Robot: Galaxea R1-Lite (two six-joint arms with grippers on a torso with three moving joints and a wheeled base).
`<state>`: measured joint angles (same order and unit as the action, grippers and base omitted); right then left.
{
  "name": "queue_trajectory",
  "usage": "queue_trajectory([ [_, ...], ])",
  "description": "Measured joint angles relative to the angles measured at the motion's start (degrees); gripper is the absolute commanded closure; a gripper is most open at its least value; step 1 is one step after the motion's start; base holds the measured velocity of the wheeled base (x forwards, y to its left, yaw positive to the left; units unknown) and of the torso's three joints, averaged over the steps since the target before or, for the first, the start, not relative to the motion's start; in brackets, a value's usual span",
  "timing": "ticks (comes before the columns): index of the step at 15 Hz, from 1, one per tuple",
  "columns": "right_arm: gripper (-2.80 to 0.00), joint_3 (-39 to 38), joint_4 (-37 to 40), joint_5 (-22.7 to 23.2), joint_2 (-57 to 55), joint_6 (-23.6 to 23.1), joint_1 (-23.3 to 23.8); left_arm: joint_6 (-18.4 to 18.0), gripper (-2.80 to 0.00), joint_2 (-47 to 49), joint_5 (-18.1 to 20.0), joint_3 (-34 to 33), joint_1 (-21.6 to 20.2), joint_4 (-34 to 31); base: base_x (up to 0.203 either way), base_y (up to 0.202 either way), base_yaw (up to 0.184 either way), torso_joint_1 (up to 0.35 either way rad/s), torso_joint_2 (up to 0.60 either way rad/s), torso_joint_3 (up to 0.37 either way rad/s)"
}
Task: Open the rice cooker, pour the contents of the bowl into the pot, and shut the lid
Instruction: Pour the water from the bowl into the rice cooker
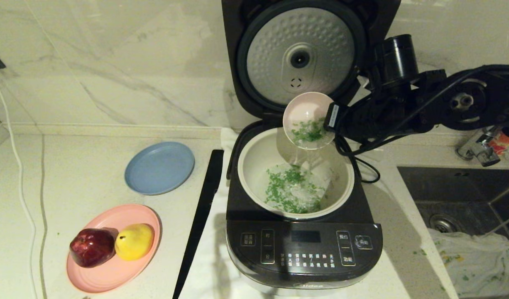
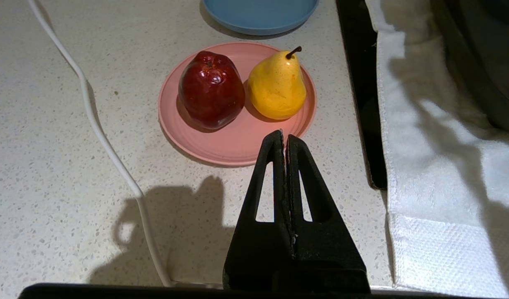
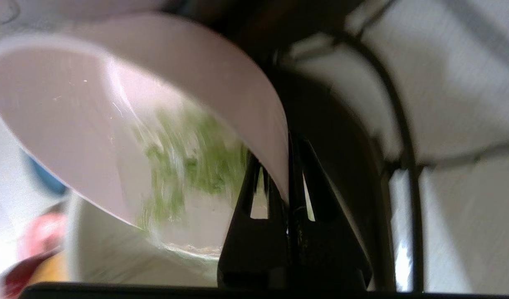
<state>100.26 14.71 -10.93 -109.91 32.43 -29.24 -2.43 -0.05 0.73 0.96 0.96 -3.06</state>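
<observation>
Lying far left on the table [image 1: 72,166], a white cable [image 1: 13,158]. Next, a pink plate [image 1: 109,274] carrying 1 red apple [image 1: 92,247] and 1 yellow pear [image 1: 134,241], touching each other. Just behind, a blue plate [image 1: 160,167]. Hovering above the table near the pink plate, the left gripper [image 2: 284,139], jaws pressed together on nothing. Then a long black strip [image 1: 200,220] beside a white towel [image 2: 424,166] under the rice cooker [image 1: 304,249]. Standing open, the lid [image 1: 300,54] upright at the back, dimpled silver underside facing forward. Seated in the cooker body, the pot [image 1: 254,162], already holding chopped green bits and water. Tilted steeply over the pot's rear edge, the bowl [image 1: 306,110], mouth facing down and forward, contents [image 1: 308,132] sliding toward its lower lip, a clear stream falling into the pot. Clamped on the bowl's rim from the right, the right gripper [image 3: 288,166], 1 finger inside the wall and 1 outside. Further right, a sink [image 1: 466,187] with a crumpled white cloth [image 1: 474,257] flecked green, and a tap [image 1: 478,149] behind.
</observation>
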Motion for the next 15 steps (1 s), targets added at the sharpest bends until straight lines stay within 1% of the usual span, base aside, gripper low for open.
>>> queue_trajectory([
  [3, 0.00, -11.0, -17.5, -6.7, 2.1, -9.6, -2.2, 0.0, 0.00, 0.0, 0.0, 0.0, 0.0, 0.0, 0.000, 0.000, 0.000, 0.000, 0.00, 0.000],
  [5, 0.00, -17.3, -29.6, -10.1, 3.0, -16.3, -3.6, 0.0, 0.00, 0.0, 0.0, 0.0, 0.0, 0.0, 0.000, 0.000, 0.000, 0.000, 0.00, 0.000],
  [7, 0.00, -21.9, -40.9, -13.7, 3.3, -23.3, -5.5, 0.0, 0.00, 0.0, 0.0, 0.0, 0.0, 0.0, 0.000, 0.000, 0.000, 0.000, 0.00, 0.000],
  [8, 0.00, -23.4, -45.3, -15.1, 3.3, -26.4, -6.0, 0.0, 0.00, 0.0, 0.0, 0.0, 0.0, 0.0, 0.000, 0.000, 0.000, 0.000, 0.00, 0.000],
  [10, 0.00, -25.9, -52.7, -15.9, 3.0, -31.6, -6.6, 0.0, 0.00, 0.0, 0.0, 0.0, 0.0, 0.0, 0.000, 0.000, 0.000, 0.000, 0.00, 0.000],
  [15, 0.00, -28.5, -63.0, -18.0, 0.9, -37.8, -7.1, 0.0, 0.00, 0.0, 0.0, 0.0, 0.0, 0.0, 0.000, 0.000, 0.000, 0.000, 0.00, 0.000],
])
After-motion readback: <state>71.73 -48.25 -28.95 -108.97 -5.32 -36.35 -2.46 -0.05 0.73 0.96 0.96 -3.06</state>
